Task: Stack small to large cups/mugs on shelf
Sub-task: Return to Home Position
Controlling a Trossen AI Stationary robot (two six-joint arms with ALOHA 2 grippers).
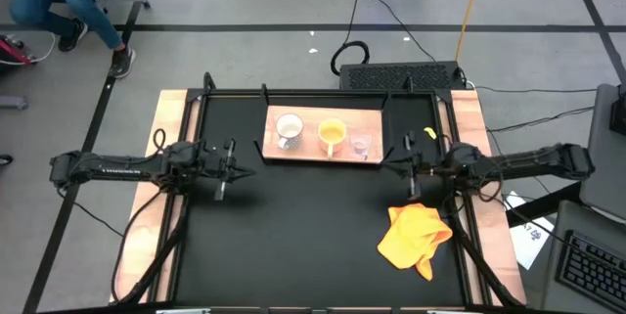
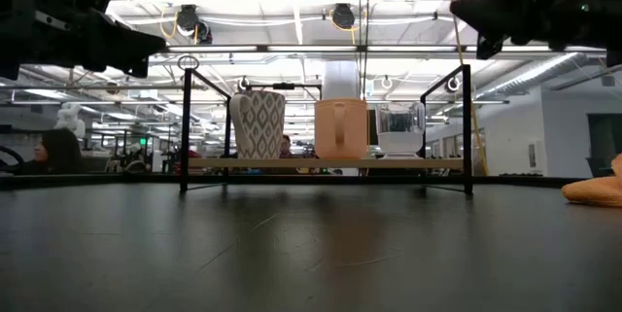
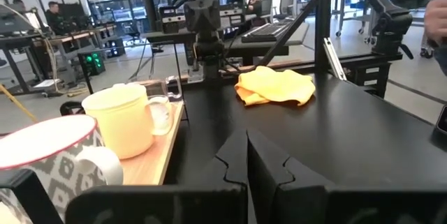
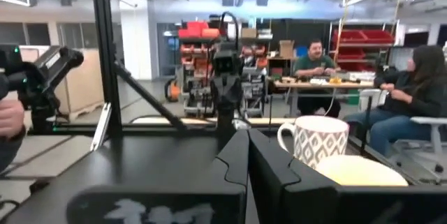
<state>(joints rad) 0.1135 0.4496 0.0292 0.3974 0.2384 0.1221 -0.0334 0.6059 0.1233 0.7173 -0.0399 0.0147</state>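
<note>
While three vessels are being carried in a row by the flat rectangular light-wood shelf with black brackets (image 1: 368, 120) at the far middle of the large black tabletop (image 1: 313, 246), both arms are being held above that tabletop, apart from the shelf. The white patterned handled mug (image 1: 289, 130) is being supported at the row's left end, the orange-yellow handled mug (image 1: 332, 135) in the middle, and the smaller clear greyish glass cup (image 1: 360, 144) at the right end, each upright. The left gripper (image 3: 246, 147) is being held just off the shelf's left end, its two dark fingers pressed together on nothing. The right gripper (image 4: 248, 144) is being held just off the right end, likewise closed and empty. A crumpled orange-yellow cloth (image 1: 416, 238) is being seen lying near the tabletop's right edge, below the right arm in the high view.
</note>
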